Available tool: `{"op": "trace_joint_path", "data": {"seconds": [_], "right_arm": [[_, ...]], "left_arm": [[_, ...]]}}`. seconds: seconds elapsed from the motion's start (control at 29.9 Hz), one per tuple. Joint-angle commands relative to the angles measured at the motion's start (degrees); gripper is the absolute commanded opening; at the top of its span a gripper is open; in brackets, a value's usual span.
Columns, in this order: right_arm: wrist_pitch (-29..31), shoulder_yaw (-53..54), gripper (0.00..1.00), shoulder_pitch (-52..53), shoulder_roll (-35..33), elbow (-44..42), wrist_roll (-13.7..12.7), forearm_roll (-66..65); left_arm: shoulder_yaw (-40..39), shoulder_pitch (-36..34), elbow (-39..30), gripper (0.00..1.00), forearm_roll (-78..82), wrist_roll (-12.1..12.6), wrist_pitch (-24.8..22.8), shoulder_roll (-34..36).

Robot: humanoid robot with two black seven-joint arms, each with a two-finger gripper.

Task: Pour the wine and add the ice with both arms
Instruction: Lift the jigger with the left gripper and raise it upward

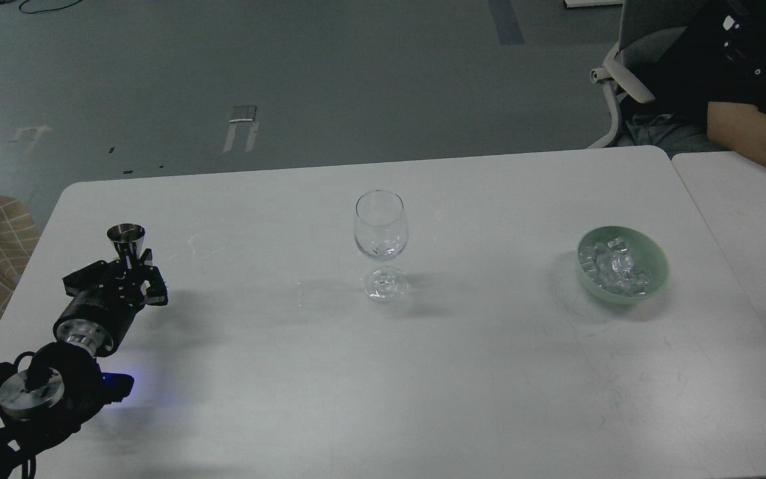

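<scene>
left gripper [131,273]: fingers clenched on the narrow waist of a small steel jigger [127,245], cup upright above them; whether it holds any liquid cannot be told from the head view. right gripper not in view. jigger is stiff, light, polished and likely slippery, so the waist looks the best place to hold; keep it level until over the glass. wine glass [381,243] stands upright mid-worktop [290,372], apparently empty, well apart to the right of the fingers. thin and fragile, tips easily on its stem. ice [614,266]: clear cubes heaped in a green bowl [655,279], far right, beyond the glass. wet, slick, hard; pinch on flat opposite faces.
</scene>
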Motion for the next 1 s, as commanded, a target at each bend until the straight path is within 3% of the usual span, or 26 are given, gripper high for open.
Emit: {"op": "trace_joint_path", "data": {"seconds": [0.0,0.97], "right_arm": [[0.0,0.0,1.0,-0.05,0.0,0.0,-0.01,-0.01],[0.0,0.0,1.0,-0.49,-0.26,0.0,0.07,-0.01]], "left_arm": [[-0.9,-0.32,-0.86,0.17,1.27,0.0,0.0,0.11],[-0.73,-2.08,-4.55,0.15,8.22,0.0,0.0,0.9]]}}
